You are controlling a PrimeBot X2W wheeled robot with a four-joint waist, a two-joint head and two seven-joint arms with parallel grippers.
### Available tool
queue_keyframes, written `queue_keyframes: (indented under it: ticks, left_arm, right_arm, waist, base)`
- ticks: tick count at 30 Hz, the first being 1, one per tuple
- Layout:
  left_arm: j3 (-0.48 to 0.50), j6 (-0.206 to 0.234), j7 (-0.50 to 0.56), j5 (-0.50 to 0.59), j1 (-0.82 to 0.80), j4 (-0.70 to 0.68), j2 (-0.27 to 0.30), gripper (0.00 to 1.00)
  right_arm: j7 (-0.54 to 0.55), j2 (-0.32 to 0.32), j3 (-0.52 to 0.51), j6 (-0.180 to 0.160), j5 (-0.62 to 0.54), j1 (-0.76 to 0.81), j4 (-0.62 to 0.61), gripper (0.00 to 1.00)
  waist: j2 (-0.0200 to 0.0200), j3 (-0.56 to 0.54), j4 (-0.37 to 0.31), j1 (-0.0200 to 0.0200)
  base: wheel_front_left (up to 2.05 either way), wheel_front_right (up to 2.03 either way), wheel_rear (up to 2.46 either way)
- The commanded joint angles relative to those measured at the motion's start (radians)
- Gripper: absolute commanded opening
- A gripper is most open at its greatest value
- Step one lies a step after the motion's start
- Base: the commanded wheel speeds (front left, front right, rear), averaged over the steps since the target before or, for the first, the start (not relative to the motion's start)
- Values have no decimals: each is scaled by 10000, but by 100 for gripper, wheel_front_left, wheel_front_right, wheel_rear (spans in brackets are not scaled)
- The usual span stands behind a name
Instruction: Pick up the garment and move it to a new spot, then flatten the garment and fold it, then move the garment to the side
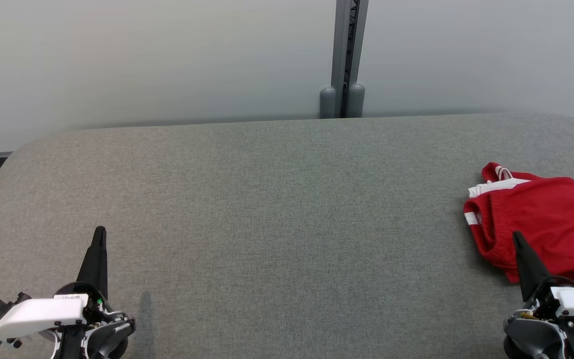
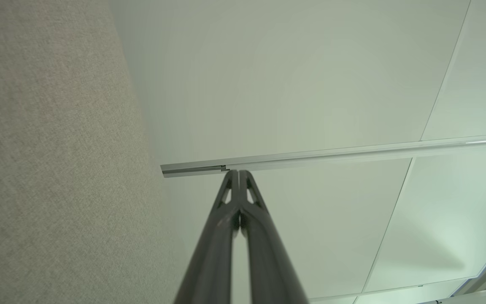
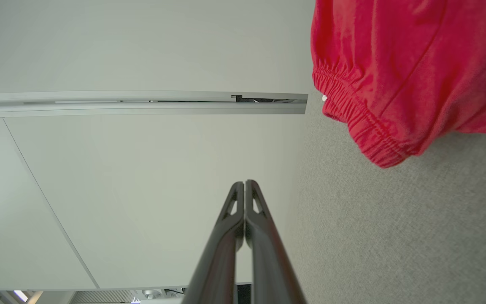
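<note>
Landmark: the grey post (image 1: 345, 55) at the far edge, mid-frame in the head view, with pale wall panels (image 1: 142, 60) on either side of it.

Garment (image 1: 541, 219): red shorts with white stripes, loosely folded in a bundle on the grey felt table (image 1: 277, 209). It sits well right of the post and nearer to us, at the table's right side, and the frame edge cuts it off. The elastic waistband faces back toward the post side.

Our right gripper (image 1: 516, 235) is right of the post, down at the near edge. Its fingers are pressed tip to tip with nothing between them. In the head view the tip overlaps the garment's near-left hem. The right wrist view puts the cloth off to one side of the fingers, clear of the tips. We can't tell whether the finger's flank touches the hem.

Our left gripper (image 1: 99, 234) is well left of the post, near edge, and well apart from the garment. Its fingers are also closed flat together and hold nothing. It points up toward the post's wall.

The thing closest to the garment is our own right gripper. Two short grey caps flank the post's foot, right at the table's far edge.
</note>
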Motion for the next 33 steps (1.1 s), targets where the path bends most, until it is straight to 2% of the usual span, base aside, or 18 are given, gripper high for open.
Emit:
queue_keyframes:
  ticks: [1,33]
  left_arm:
    - [45,-29,26,-12,-144,13,21,0]
    - [53,-30,35,-1,-145,11,17,0]
  right_arm:
    - [18,-33,-14,7,16,-42,26,0]
    - [24,-30,-19,7,11,-43,25,0]
  waist:
    - [0,0,0,0]
    - [0,0,0,0]
  base:
    - [0,0,0]
    - [0,0,0]
